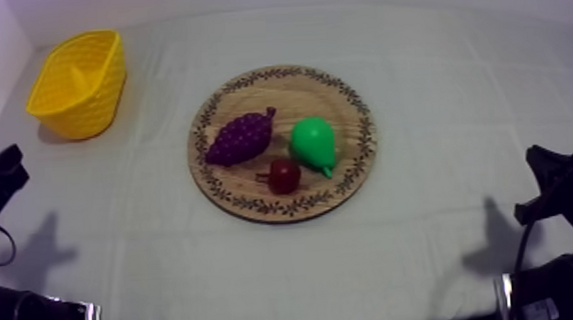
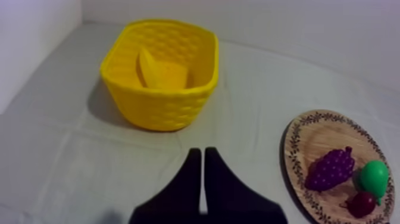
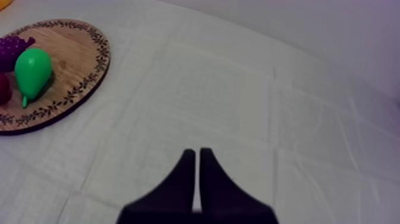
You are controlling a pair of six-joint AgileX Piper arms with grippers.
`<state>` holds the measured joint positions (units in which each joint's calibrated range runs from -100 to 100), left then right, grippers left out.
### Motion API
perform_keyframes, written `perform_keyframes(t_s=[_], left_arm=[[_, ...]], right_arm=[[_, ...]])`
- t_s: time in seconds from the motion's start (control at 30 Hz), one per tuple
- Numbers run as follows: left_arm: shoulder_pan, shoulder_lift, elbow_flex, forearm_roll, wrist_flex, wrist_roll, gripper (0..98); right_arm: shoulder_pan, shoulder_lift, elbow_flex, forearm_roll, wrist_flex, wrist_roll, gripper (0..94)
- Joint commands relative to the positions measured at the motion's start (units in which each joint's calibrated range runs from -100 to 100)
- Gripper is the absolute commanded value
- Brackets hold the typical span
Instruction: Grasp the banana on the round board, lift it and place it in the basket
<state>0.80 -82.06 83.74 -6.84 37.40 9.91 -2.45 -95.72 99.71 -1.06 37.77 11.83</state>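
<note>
The banana (image 2: 162, 74) lies in the basket (image 2: 155, 113), at ten o'clock from the board (image 1: 251, 99) holding grapes (image 1: 241, 136), pear (image 1: 313, 144) and small red fruit (image 1: 283, 176). Left end effector (image 2: 203, 152) and right end effector (image 3: 197, 154): fingers pressed together, empty.

The banana (image 2: 162, 72) is yellow, nearly the same color as the yellow basket (image 2: 161, 113), and it lies down inside that basket. The basket has bumpy woven-looking walls, stands upright with its open side up, and sits at the far left of the table (image 1: 454, 99), well apart from the wooden board (image 1: 278, 98). The board is round with a leafy pattern around its rim and lies flat in the middle of the table.
</note>
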Motion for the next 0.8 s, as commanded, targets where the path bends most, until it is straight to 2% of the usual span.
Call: perform_keyframes(t_s=[0.0,0.27,0.53,0.67,0.77], left_arm=[[-0.1,-3.0,3.6,0.03,0.2,0.1,0.0],[-0.3,-11.1,11.3,0.67,2.2,0.3,0.0],[-0.3,-16.3,13.3,2.38,3.1,-3.5,0.0],[-0.8,-17.3,14.3,3.87,1.0,-6.2,0.0],[-1.7,-17.6,15.0,4.49,-1.2,-4.1,0.0]], right_arm=[[0.0,0.0,0.0,0.0,0.0,0.0,0.6],[0.0,0.0,0.0,0.0,0.0,0.0,0.6],[-0.1,0.0,0.0,0.0,0.0,0.0,0.6],[-0.1,0.0,0.0,0.0,0.0,0.0,0.6],[-0.1,0.0,0.0,0.0,0.0,0.0,0.6]])
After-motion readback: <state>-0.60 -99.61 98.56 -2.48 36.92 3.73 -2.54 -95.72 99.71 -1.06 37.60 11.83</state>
